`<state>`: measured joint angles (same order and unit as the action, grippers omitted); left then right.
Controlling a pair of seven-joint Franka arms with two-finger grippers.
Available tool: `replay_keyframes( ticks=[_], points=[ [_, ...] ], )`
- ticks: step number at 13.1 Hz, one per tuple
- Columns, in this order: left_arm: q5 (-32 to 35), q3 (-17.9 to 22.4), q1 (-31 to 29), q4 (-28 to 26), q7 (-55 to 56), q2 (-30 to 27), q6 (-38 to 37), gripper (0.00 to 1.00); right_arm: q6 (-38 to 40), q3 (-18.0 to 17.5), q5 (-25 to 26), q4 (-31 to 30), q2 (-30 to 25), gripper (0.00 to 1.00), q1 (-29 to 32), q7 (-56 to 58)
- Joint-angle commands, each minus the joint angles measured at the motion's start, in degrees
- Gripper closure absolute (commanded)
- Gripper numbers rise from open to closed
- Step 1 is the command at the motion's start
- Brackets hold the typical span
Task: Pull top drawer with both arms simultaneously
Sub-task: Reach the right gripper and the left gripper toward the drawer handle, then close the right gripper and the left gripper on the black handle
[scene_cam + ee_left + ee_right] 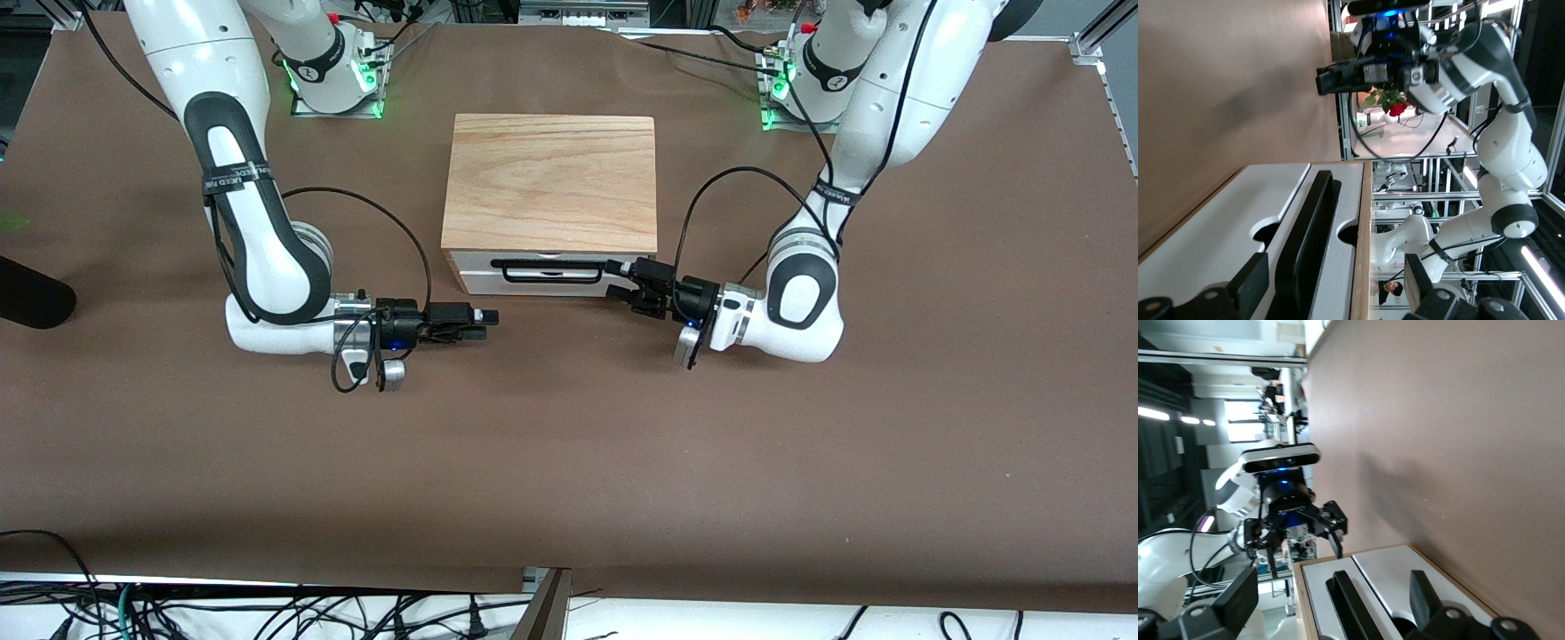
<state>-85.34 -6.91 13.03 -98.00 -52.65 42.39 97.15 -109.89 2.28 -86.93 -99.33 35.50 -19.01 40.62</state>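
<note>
Two arms work over one brown table (569,462). The right gripper (484,325) hangs nearest the front camera, well above the table just off the cabinet's corner, fingers spread and empty. The left gripper (622,280) sits at the handle's (551,270) end, fingers apart on either side of the bar. One top drawer (533,276) stays shut under one wooden top (551,182). Two bases stand farthest.

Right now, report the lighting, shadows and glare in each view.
Front view: even overhead light, soft shadows on the brown table cover under both arms, green base lights glowing. Left wrist view: bright strip lights flare at the edge, and the white-fronted top drawer with black wire bar handle is evenly lit. Right wrist view: dim background with glaring ceiling lights.
</note>
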Motion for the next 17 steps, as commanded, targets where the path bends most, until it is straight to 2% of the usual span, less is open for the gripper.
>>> replay_keyframes(
  ticks=[1, 4, 6, 9, 12, 15, 17],
  points=[
    [-2.9, 0.2, 1.4, 1.7, -1.8, 2.4, 0.0, 0.19, -0.4, 0.0, -7.0, -5.3, -1.2, 0.00, -1.2, 8.0],
    [-3.1, 0.2, 1.9, 1.6, -1.7, 2.9, 0.0, 0.32, 1.2, -0.1, -8.2, -8.9, -1.3, 0.00, -1.2, 12.6],
    [-3.1, 0.2, 2.1, 1.3, -1.7, 3.1, -0.1, 0.46, 4.1, -0.1, -12.7, -11.8, -1.3, 0.00, -1.2, 17.2],
    [-3.1, 0.1, 2.2, 0.7, -1.7, 3.2, -0.2, 0.55, 7.2, -0.2, -13.4, -14.8, -1.5, 0.00, -1.3, 18.9],
    [-3.2, 0.1, 2.6, 0.8, -1.1, 3.8, -0.2, 0.79, 8.6, -1.3, -15.3, -16.9, -1.5, 0.00, -1.3, 21.5],
    [-3.2, 0.1, 2.5, 0.9, -0.9, 3.8, -0.2, 0.98, 9.6, -2.2, -16.0, -17.7, -1.5, 0.00, -1.2, 22.3],
    [-3.2, 0.1, 2.5, 1.1, -0.8, 3.8, -0.2, 1.00, 9.6, -2.2, -16.0, -17.7, -1.3, 0.01, -1.0, 22.3]
  ],
)
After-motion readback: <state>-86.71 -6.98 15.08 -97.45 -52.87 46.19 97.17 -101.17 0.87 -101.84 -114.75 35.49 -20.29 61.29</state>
